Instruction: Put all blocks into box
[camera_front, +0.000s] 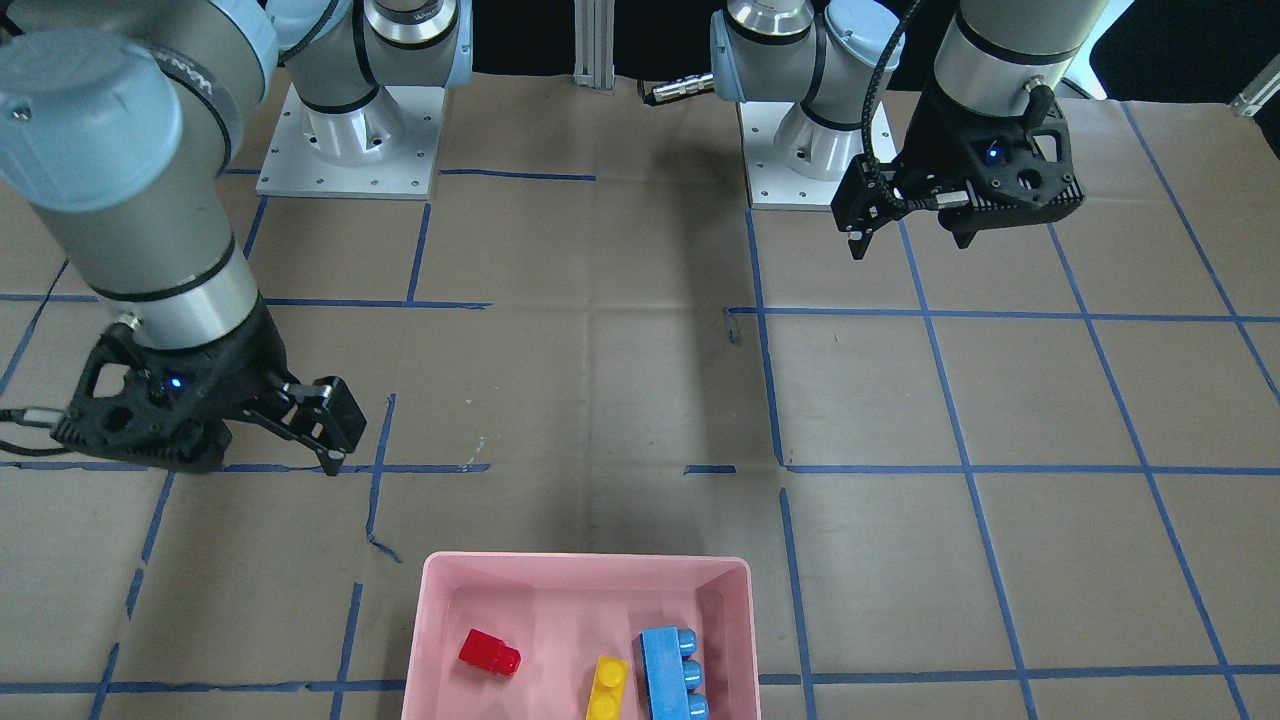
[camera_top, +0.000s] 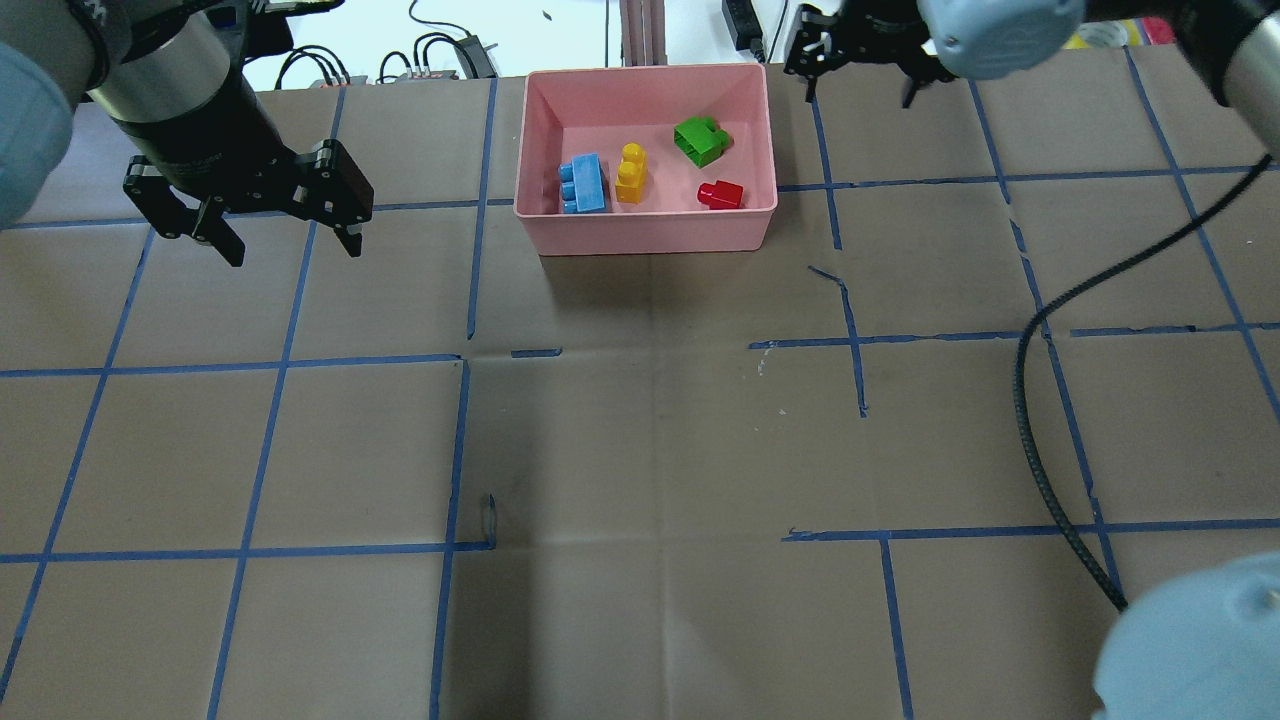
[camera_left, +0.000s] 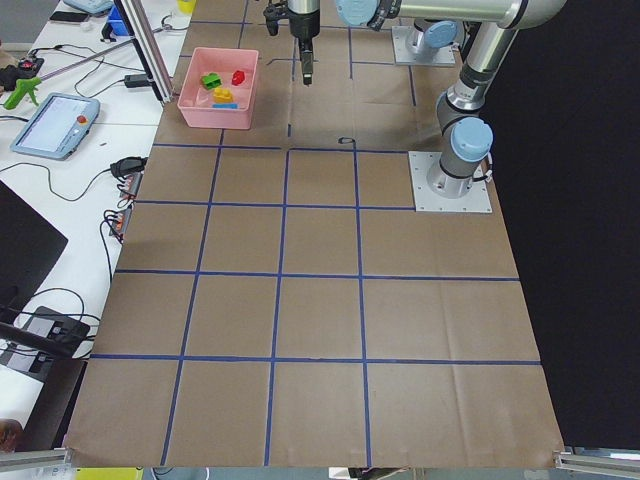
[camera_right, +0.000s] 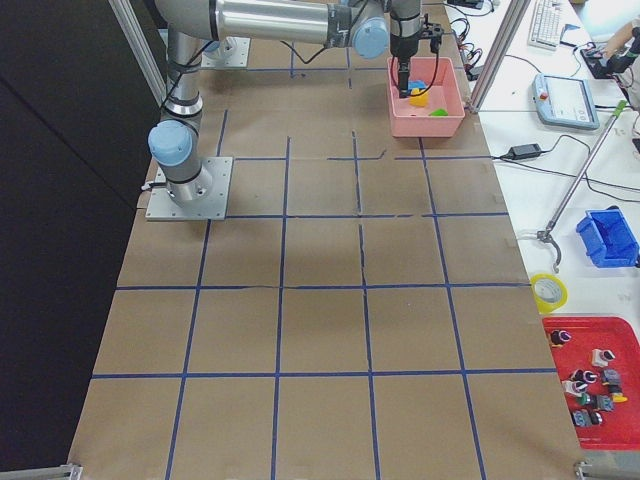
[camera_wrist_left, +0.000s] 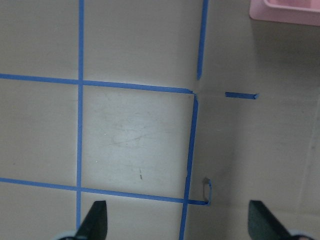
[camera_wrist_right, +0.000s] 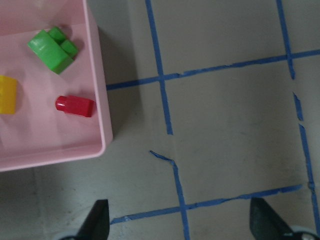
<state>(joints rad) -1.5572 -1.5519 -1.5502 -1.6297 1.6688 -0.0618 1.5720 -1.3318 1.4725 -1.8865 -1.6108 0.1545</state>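
The pink box (camera_top: 645, 235) stands at the table's far edge and holds all the blocks: blue (camera_top: 583, 184), yellow (camera_top: 631, 172), green (camera_top: 701, 140) and red (camera_top: 721, 194). The front view shows the box (camera_front: 585, 562) with red (camera_front: 490, 652), yellow (camera_front: 608, 688) and blue (camera_front: 670, 672). My left gripper (camera_top: 285, 230) hangs open and empty, left of the box and above bare table (camera_wrist_left: 180, 225). My right gripper (camera_top: 860, 80) hovers just right of the box, open and empty (camera_wrist_right: 182, 225). Its wrist view shows the green (camera_wrist_right: 51, 49) and red (camera_wrist_right: 75, 105) blocks inside the box wall (camera_wrist_right: 100, 100).
Blue tape lines grid the brown table. A black cable (camera_top: 1040, 420) hangs over the right side. The arm bases (camera_front: 350, 150) (camera_front: 800, 150) stand at the robot's edge. A teach pendant (camera_left: 55, 125) and a red parts tray (camera_right: 595, 385) lie on side benches.
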